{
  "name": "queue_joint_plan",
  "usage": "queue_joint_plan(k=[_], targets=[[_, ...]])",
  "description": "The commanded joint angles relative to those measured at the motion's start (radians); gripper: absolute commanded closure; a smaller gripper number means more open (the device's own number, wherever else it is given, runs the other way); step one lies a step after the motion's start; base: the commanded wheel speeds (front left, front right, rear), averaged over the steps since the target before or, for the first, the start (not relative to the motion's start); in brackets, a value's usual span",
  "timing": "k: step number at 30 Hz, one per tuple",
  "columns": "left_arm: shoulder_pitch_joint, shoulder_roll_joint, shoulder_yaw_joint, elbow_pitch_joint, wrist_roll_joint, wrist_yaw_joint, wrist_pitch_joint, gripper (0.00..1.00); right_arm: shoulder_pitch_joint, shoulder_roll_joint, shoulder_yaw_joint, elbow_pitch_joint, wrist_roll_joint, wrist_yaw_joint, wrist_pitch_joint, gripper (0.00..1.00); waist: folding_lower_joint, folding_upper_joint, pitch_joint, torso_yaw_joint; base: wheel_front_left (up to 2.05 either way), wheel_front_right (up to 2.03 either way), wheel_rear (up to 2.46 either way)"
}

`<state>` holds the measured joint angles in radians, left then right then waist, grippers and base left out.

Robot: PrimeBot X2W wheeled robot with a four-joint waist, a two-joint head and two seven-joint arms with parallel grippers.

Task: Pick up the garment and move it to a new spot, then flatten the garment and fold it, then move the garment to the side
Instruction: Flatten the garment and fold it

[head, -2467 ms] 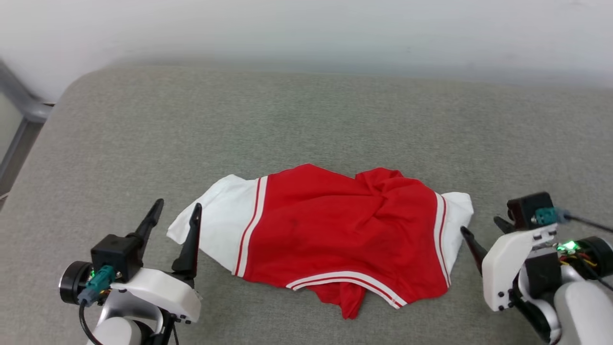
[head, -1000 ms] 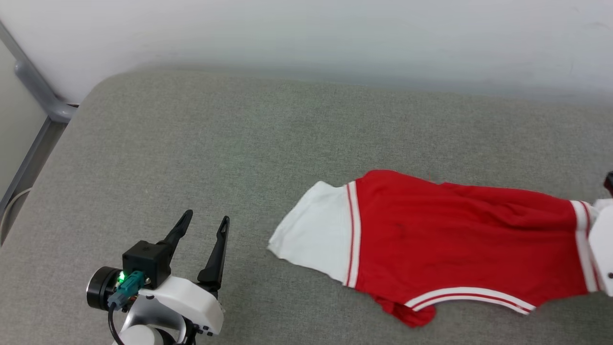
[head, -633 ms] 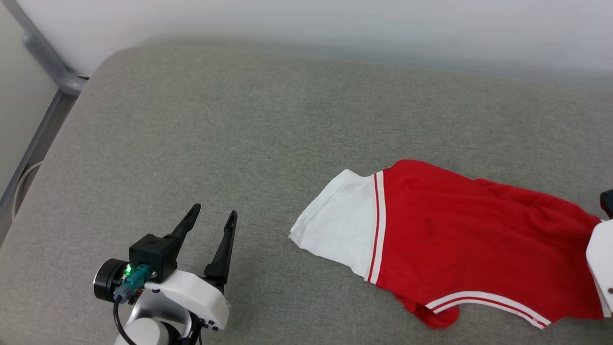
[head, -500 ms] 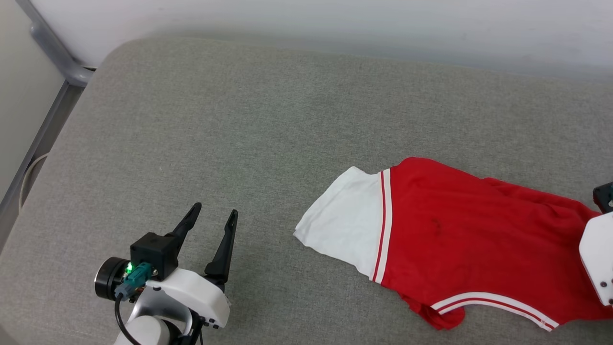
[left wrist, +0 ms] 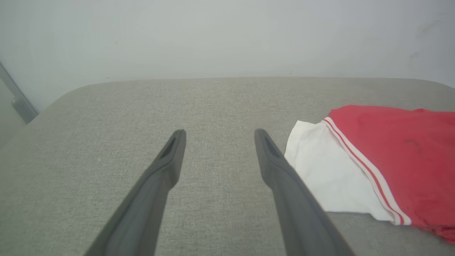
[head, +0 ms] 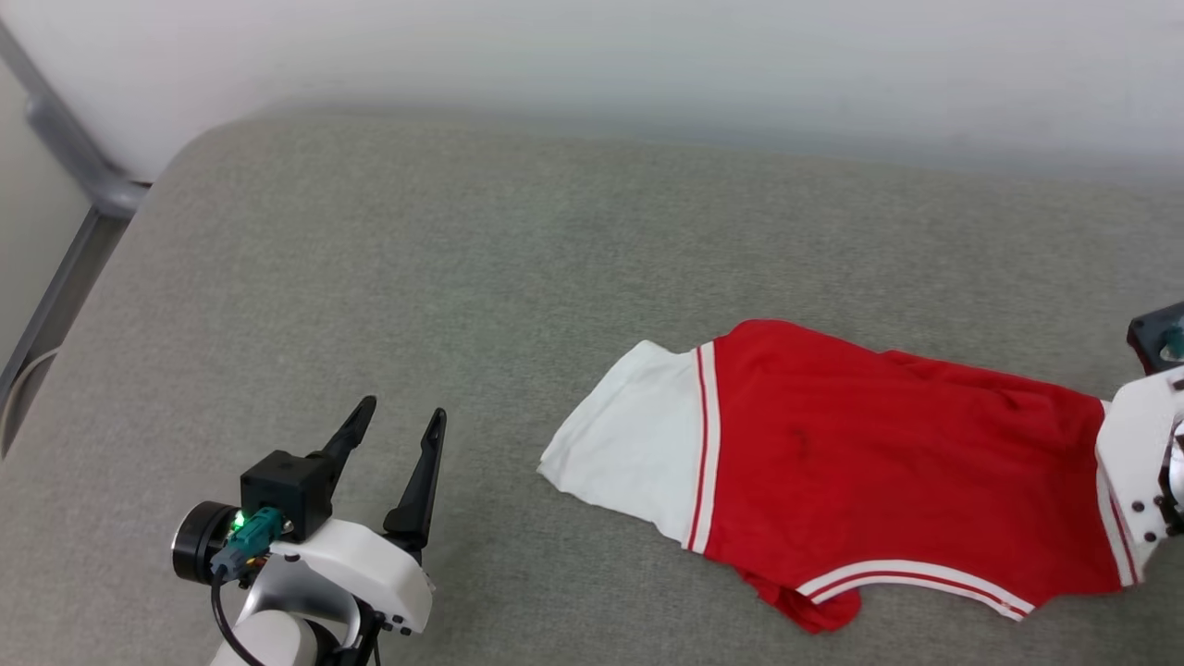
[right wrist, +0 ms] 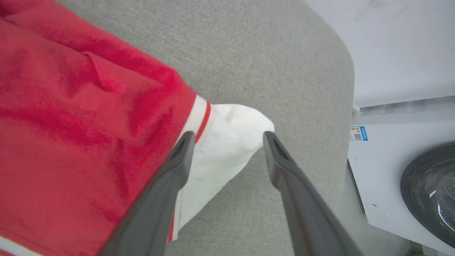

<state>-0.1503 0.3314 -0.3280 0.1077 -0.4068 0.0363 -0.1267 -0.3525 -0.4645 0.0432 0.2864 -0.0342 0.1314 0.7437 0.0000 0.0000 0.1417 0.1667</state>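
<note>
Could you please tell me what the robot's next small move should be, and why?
Probably lift the right claw clear of the garment: its jaws stand open over the white sleeve, which lies slack on the grey cushion, so the placing looks done. Flattening follows, as its cloth is creased.

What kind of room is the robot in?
Probably a laundry corner in a home, or a room set up to look like one. A washing machine with a round door stands beside a big grey cushion, like a sofa or bed, and a red and white shirt lies on it.
</note>
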Motion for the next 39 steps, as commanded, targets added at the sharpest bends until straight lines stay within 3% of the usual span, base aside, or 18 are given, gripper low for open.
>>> queue_joint_plan(k=[1,11,21,26,30,39], targets=[[0.006,0.003,0.002,-0.003,0.0,0.003,-0.007,0.0,-0.014,0.009,-0.01,-0.019,0.01,-0.001,-0.023,0.0,0.0,0.0,-0.019,-0.024,0.0,0.0,0.0],[0.026,0.004,0.005,-0.023,-0.015,0.009,-0.028,0.0,0.073,0.098,-0.114,-0.18,0.061,-0.001,-0.256,0.0,0.0,0.0,-0.042,-0.089,0.0,0.0,0.0],[0.04,-0.022,0.006,-0.006,-0.043,-0.009,-0.086,0.0,0.205,0.288,-0.222,-0.303,0.152,-0.001,-0.655,0.0,0.0,0.0,-0.035,-0.116,0.0,0.0,0.0],[0.038,-0.019,-0.011,0.016,-0.042,-0.02,-0.078,0.0,0.231,0.336,-0.241,-0.311,0.165,-0.001,-0.752,0.0,0.0,0.0,-0.022,-0.131,0.0,0.0,0.0],[0.012,-0.001,-0.026,0.021,-0.042,-0.023,-0.011,0.0,0.241,0.352,-0.235,-0.319,0.154,-0.001,-0.774,0.0,0.0,0.0,0.002,-0.155,0.0,0.0,0.0],[-0.039,0.074,-0.077,-0.037,-0.095,-0.016,0.398,0.0,0.223,0.367,-0.255,-0.347,0.139,-0.001,-0.771,0.0,0.0,0.0,0.074,-0.213,0.0,0.0,0.0]])
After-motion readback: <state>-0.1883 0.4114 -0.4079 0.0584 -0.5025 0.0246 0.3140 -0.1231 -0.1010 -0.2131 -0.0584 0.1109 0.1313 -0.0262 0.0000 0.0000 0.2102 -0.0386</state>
